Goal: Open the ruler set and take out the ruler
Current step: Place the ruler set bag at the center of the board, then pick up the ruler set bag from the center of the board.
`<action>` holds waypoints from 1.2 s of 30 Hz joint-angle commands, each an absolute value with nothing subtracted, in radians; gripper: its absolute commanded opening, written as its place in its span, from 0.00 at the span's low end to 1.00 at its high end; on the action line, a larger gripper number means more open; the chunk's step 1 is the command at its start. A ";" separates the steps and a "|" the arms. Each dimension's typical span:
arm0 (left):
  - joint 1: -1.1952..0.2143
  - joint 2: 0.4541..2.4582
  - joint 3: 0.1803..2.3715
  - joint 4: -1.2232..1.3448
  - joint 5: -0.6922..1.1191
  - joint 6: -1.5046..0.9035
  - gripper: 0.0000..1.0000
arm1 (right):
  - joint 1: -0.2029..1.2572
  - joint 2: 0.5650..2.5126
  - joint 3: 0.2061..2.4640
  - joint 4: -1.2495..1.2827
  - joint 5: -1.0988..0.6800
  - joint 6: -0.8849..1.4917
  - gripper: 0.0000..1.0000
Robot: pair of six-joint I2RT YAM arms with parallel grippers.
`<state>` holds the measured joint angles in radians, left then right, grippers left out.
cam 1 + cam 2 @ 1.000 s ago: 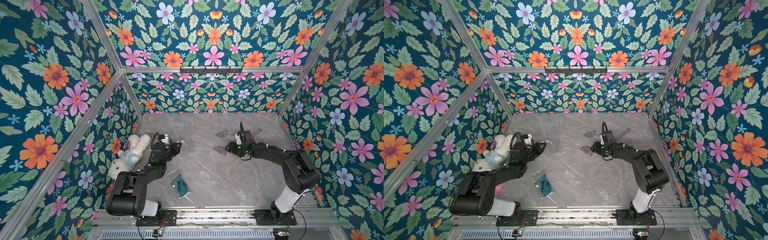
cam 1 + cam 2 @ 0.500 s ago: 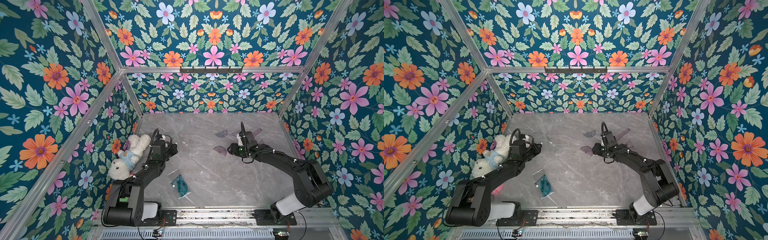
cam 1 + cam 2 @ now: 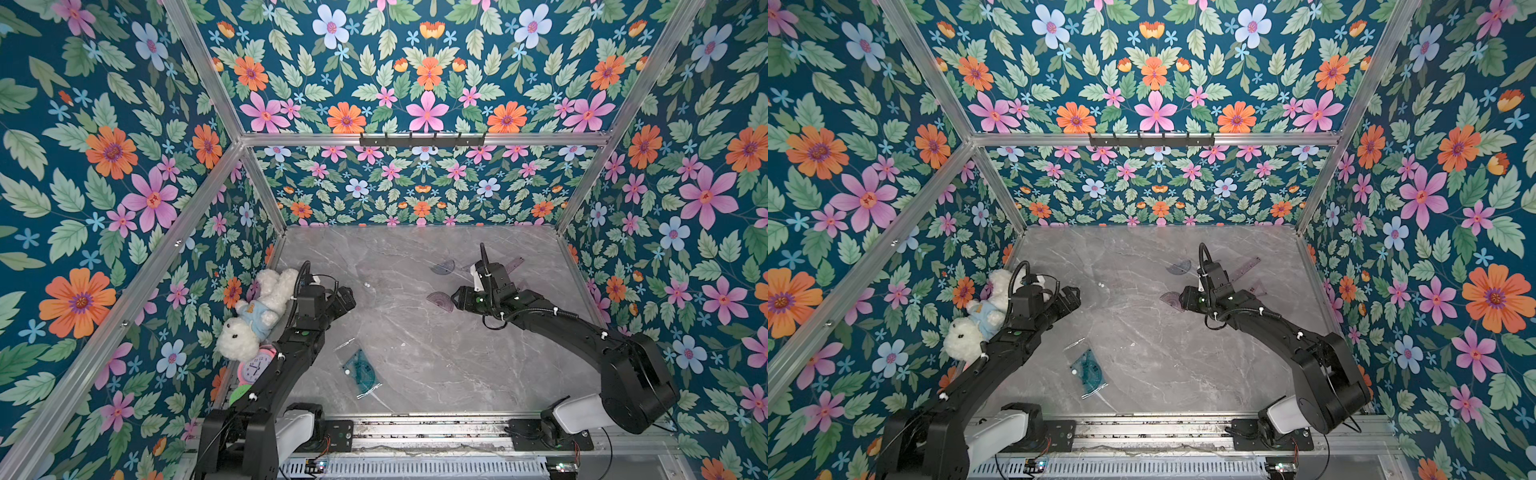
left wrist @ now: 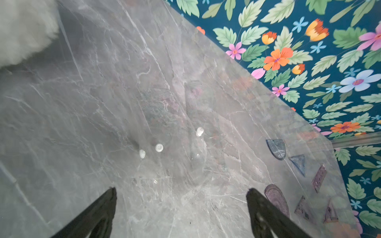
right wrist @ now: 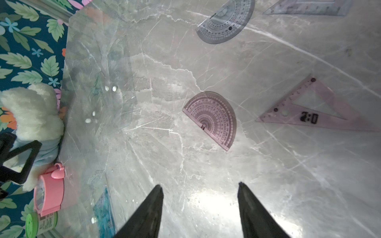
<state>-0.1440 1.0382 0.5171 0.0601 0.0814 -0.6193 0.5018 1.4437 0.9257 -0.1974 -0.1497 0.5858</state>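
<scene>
Left claw (image 4: 181, 189) just sprang apart, freeing clear pouch (image 4: 159, 147) near plush toy (image 3: 259, 316); right claw (image 5: 199, 184) apart, empty. Your teal ruler set (image 3: 360, 368) waits.

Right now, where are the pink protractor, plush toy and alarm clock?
pink protractor (image 5: 212, 120), right wrist view, middle
plush toy (image 3: 259, 316), a top view, blue shirt
alarm clock (image 3: 254, 367), a top view, dial

Top views look down; wrist cameras hover close (sharing the table (image 3: 415, 340)).
</scene>
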 commanded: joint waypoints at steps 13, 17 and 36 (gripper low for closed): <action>-0.152 0.719 0.351 -0.278 0.170 -0.944 0.98 | 0.828 1.496 0.971 -0.285 -0.113 0.486 0.64; -0.185 0.736 0.342 -0.367 0.120 -0.962 0.99 | 0.828 1.475 0.949 -0.257 -0.115 0.506 0.64; -0.290 0.816 0.357 -0.528 0.008 -1.034 0.83 | 0.828 1.417 0.872 -0.179 -0.087 0.504 0.64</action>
